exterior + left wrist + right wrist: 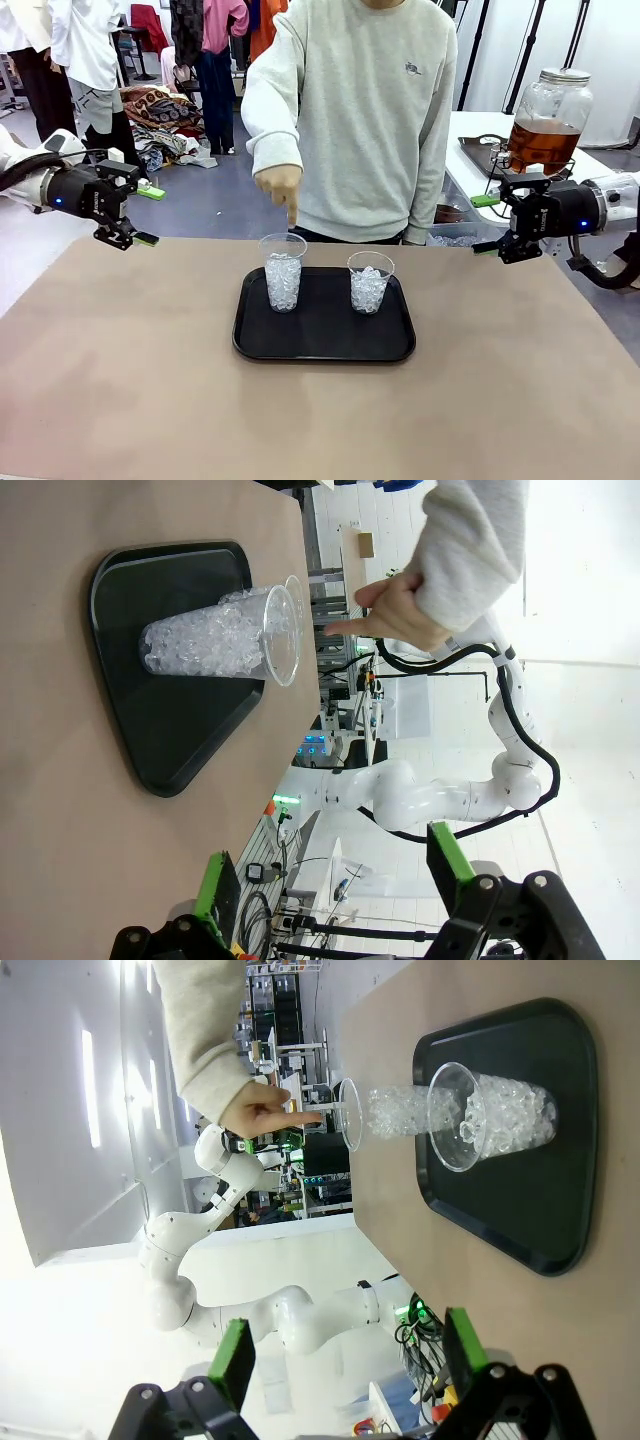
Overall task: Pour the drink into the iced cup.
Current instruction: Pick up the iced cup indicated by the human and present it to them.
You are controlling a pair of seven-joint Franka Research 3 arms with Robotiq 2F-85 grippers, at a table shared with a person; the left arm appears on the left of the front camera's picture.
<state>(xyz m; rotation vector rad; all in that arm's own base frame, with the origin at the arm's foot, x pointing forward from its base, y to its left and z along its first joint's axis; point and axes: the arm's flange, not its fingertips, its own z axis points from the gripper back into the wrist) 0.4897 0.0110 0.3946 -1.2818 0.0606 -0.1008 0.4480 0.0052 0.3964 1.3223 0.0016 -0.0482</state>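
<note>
Two clear cups filled with ice stand on a black tray (322,338) at mid-table: a taller left cup (283,272) and a shorter right cup (370,284). A person's hand (283,190) points down at the left cup. The amber-brown drink (542,146) sits in a large glass jar on a side table at the back right. My left gripper (148,215) hovers open at the table's far left. My right gripper (487,224) hovers open at the far right. The left wrist view has the cups (212,640) overlapping, and the right wrist view has them (500,1115) overlapping too.
The person in a grey sweatshirt (370,110) stands at the far edge behind the tray. The brown tabletop (150,380) lies bare around the tray. A dark tray (480,150) sits beside the jar.
</note>
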